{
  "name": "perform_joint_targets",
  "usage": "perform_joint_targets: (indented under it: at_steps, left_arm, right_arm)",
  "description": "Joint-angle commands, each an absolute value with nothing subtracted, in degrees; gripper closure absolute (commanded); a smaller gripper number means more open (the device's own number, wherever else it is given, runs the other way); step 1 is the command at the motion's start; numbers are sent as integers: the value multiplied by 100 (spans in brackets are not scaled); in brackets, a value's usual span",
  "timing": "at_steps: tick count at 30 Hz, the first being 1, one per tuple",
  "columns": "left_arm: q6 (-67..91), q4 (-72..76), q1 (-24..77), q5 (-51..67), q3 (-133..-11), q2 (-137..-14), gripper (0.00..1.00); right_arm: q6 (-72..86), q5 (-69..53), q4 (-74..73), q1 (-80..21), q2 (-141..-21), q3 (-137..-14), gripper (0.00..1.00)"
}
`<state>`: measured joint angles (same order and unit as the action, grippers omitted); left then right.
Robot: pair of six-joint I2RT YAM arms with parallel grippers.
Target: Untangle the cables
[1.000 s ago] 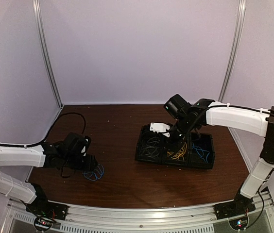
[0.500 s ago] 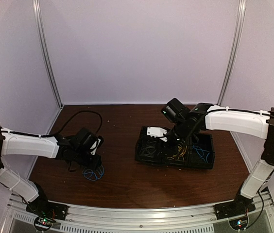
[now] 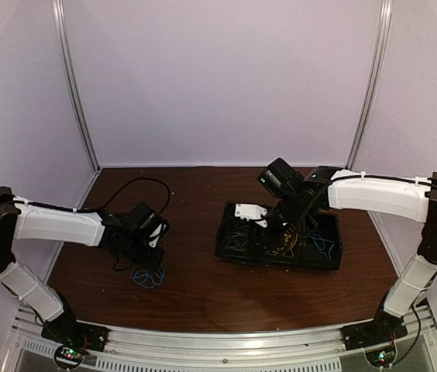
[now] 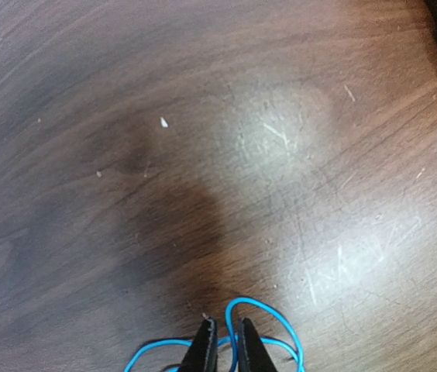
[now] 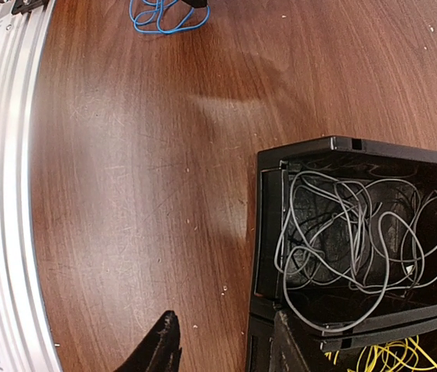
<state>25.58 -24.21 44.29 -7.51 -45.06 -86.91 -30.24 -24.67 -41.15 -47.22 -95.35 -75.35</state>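
Blue cable point(image 3: 148, 276): a small loose coil lying flat on the table point(image 4: 203, 155), left side, well apart from the tray point(image 5: 335, 143). Thin wire, probably light and limp with a slick jacket, so the loops will likely trail and snag when lifted. Best taken at one outer strand, not the whole bundle.

Left hand point(image 4: 225, 325): fingers nearly together astride a strand of that coil. Cannot tell whether it is pinched.

Tray: grey cable point(image 5: 350, 232) and yellow cable point(image 5: 393, 356) lie in separate compartments, both springy snarls.

Right hand point(image 5: 226, 349): spread, empty. One finger is over bare table, the other over the tray.
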Motion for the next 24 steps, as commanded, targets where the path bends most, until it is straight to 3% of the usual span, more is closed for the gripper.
perform_joint_targets:
  at_steps: [1,10,16,24]
  left_arm:
    - [2496,-2629,4395,-637,-4771,-8902,97]
    - [2888,-2720,4430,-185,-5463,-7939,100]
    - [3248,-2135,4425,-1,-5663,-6937,100]
    - [3481,-1535,4430,407,-5937,-6304,100]
  right_arm:
    - [-3006,-2441,-3983,-4720,-9320,-7466,57]
    - [-2951,-2617,-3790,-4410,-8997,-7485,57]
    - [-2845,-3359,-3316,-4326,-8837,-7553,49]
    - [-2352,-4157,-2603,-4338,-9592,-8174,44]
